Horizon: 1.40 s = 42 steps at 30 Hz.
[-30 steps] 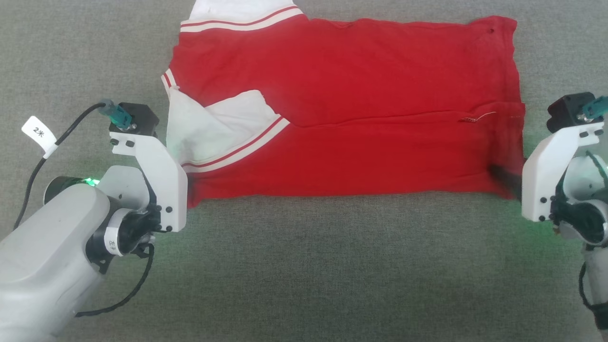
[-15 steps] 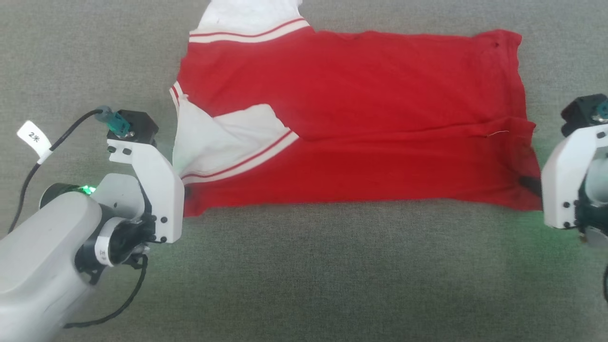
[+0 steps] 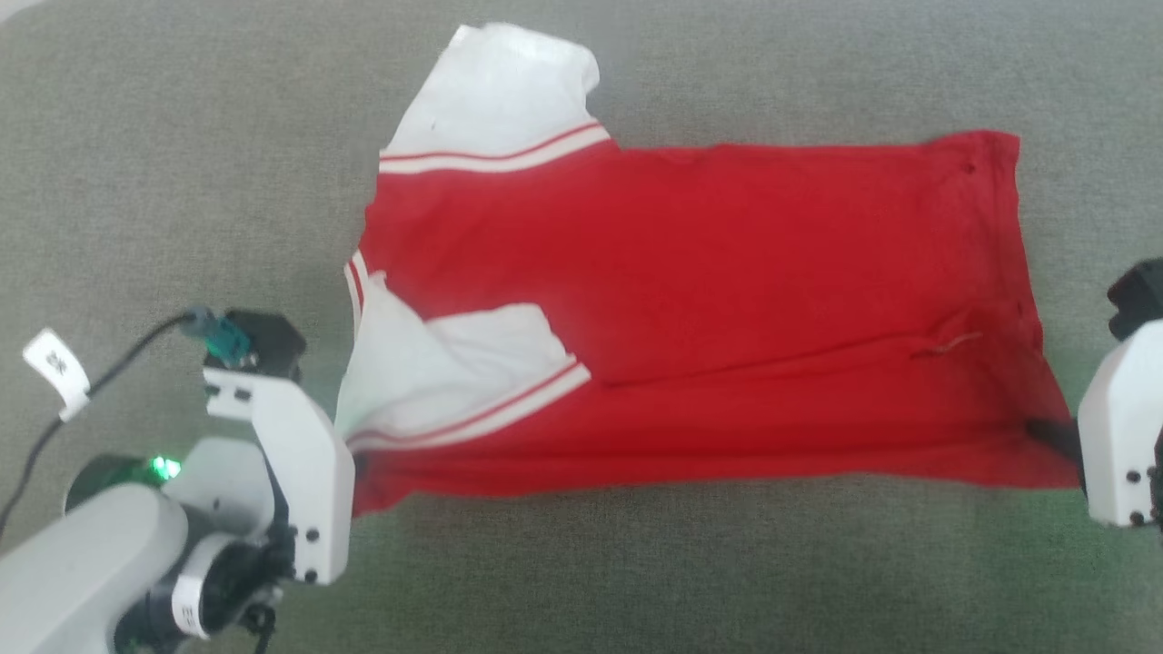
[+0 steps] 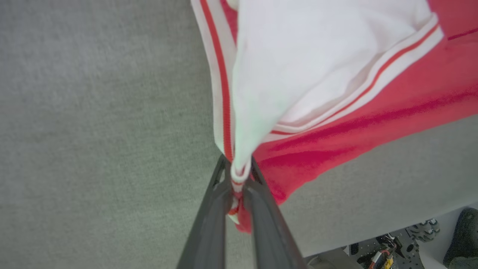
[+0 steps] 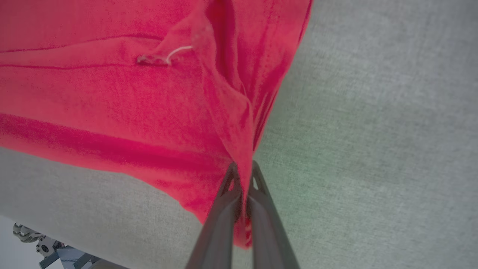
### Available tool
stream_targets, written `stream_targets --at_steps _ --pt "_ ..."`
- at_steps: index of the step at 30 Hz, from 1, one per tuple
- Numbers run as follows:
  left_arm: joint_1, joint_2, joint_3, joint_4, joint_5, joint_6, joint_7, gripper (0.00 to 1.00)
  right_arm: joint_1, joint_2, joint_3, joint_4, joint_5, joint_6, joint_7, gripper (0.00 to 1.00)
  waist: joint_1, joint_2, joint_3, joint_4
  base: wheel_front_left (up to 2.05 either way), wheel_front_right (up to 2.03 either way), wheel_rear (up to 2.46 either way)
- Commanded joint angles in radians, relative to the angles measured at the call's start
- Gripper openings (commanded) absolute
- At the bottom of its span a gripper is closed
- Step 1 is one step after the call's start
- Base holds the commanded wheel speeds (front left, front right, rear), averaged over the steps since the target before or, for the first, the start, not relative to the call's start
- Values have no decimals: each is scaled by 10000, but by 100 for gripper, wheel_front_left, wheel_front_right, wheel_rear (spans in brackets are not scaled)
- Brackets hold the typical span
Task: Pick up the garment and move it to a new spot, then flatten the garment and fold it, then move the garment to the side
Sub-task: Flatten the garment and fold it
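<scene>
Left gripper (image 4: pixel 238 166): two long dark fingers pinched shut on the near shoulder corner of the garment, with white cloth and striped trim bunched between the tips. It sits at 8 o'clock in the head view.

Right gripper (image 5: pixel 242 170): jaws closed tight on a thin red fold at the near hem corner, at 4 o'clock.

Garment (image 3: pixel 727 300): red jersey-style T-shirt with white short sleeves and red-and-white striped trim. It lies lengthwise at the centre of the grey woven surface (image 3: pixel 636 572), neck end toward 9 o'clock, hem toward 3. The near white sleeve (image 3: pixel 436 381) is tucked over the red body; the far white sleeve (image 3: pixel 500 91) juts out at 11 o'clock.

Hazards, as judged:
- Each hold is only a corner pinch, so the cloth's weight or a sharp pull could draw it out of the tips.
- Unequal travel of the two arms would skew the near edge and crease the fold.
- The tucked sleeve may slide loose once carried over.
- The far sleeve, left jutting out, would spoil a clean rectangle.
</scene>
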Motion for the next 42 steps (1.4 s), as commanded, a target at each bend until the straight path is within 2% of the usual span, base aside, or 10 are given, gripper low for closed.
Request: stream_targets --at_steps 1,8,9,10,12,13,17,18,30,42 --pt "389 88 -37 -140 -72 190 -84 0 366 101 -160 -148 -2 -18 165 0 0 0 7 39 0 0 0" --pt "897 -327 -101 806 -420 -121 -423 0 667 646 -86 169 -378 -18 -435 0 0 0 46 40 0 0 0" --pt "884 -393 -123 1043 -402 -232 -485 25 668 710 -31 367 -470 -18 -532 0 0 0 42 21 0 0 0" --pt "884 -393 -123 1043 -402 -232 -485 25 668 710 -31 367 -470 -18 -532 0 0 0 42 21 0 0 0" --pt "827 -595 -157 1555 -410 -456 -619 79 632 823 148 725 -633 -18 -759 0 0 0 24 -5 0 0 0" --pt "805 -665 -186 1770 -421 -562 -645 100 625 870 246 854 -659 -18 -858 11 0 0 3 -21 0 0 0" --pt "743 -760 -121 2321 -489 -780 -728 100 572 866 524 1233 -584 -17 -1104 97 0 0 -184 -73 0 0 0" --pt "728 -725 -43 2315 -534 -787 -735 100 567 849 502 1251 -544 -17 -1192 100 0 0 -238 -84 0 0 0" --pt "19 804 830 863 -340 -391 -401 100 179 1260 -243 562 -745 -17 -3204 100 0 0 -709 -530 0 0 0" --pt "-2478 674 990 2247 676 -1425 -218 100 -1014 2072 722 24 -1278 -14 -7995 100 0 0 -60 -2107 0 0 0"
